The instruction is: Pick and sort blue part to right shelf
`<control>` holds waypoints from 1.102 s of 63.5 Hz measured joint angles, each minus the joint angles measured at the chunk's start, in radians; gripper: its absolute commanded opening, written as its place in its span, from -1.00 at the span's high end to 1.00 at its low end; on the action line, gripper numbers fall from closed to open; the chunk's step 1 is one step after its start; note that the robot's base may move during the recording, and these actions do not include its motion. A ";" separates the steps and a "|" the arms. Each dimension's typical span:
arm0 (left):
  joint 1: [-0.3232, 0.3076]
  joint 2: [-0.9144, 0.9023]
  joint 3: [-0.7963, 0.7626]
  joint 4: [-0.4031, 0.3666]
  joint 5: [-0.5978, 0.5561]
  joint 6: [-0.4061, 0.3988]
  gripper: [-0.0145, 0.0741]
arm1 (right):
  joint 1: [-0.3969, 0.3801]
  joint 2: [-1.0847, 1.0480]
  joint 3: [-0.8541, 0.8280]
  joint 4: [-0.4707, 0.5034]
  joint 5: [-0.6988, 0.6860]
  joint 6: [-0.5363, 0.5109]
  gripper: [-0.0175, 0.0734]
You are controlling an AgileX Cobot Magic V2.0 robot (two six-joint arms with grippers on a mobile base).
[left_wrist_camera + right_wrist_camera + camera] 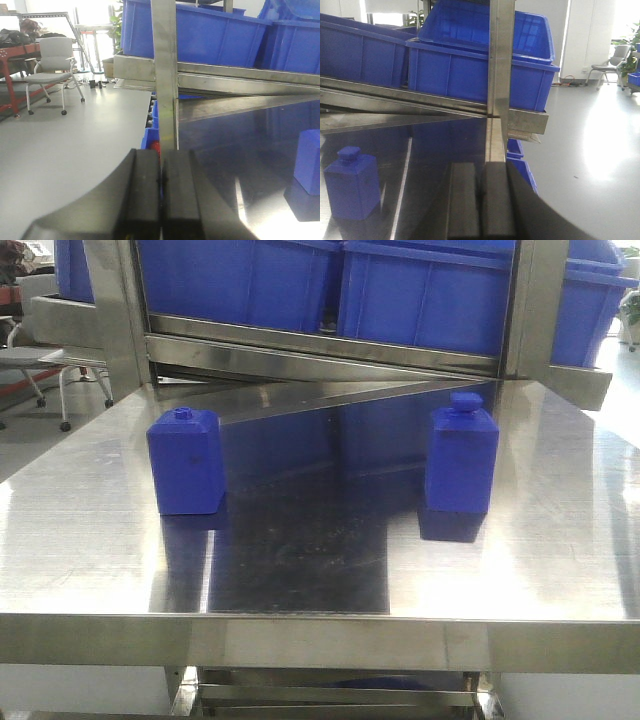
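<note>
The blue part (pixel 462 455) stood upright on the table (pixel 320 570), toward the table's right side and nearer its near edge. The other blue block (pixel 186 462) stood toward the table's left side, well apart from it, and the right shelf (pixel 320 345) with its blue bins (pixel 430 290) rose just beyond the table's far edge. The left end effector (pixel 161 165) and right end effector (pixel 481 175) sat raised near the table's left and right edges, each closed together on nothing; the cut-off blue shape beside the left one was probably that block.
</note>
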 measured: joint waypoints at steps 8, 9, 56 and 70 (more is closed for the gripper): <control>0.000 0.000 0.000 0.000 0.000 0.000 0.39 | 0.000 0.000 0.000 0.000 0.000 0.000 0.50; 0.000 0.000 0.000 0.000 0.000 0.000 0.39 | 0.000 0.000 0.000 0.000 0.000 0.000 0.50; 0.000 0.000 0.000 0.000 0.000 0.000 0.39 | 0.000 0.000 0.000 0.000 0.101 0.000 0.50; 0.000 0.000 0.000 0.000 0.000 0.000 0.39 | 0.000 0.000 0.000 0.000 0.102 0.000 0.50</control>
